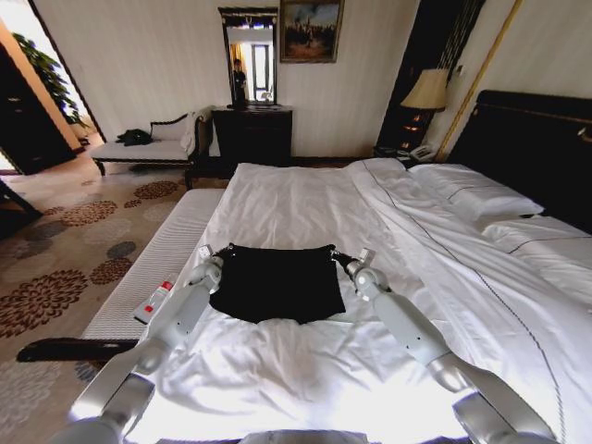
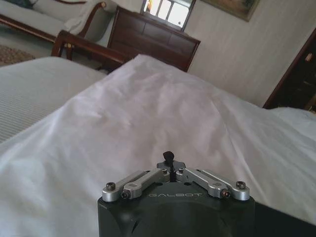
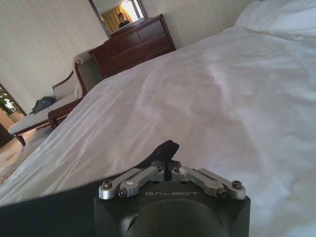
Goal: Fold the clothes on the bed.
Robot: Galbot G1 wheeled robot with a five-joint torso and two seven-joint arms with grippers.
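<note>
I saw the black shirt [image 1: 277, 282] lying on the white duvet near the foot of the bed [image 1: 305, 199], its far edge stretched straight between my two arms. My left tool [image 1: 211, 255] was pinched tight on the shirt's far left corner; in the left wrist view a small tuft of dark cloth stuck out past the closed tips of the tool [image 2: 169, 159]. My right tool [image 1: 350, 260] was clamped on the far right corner, and the right wrist view showed black fabric bunched at the tool [image 3: 166, 157]. The shirt's near edge sagged onto the duvet.
</note>
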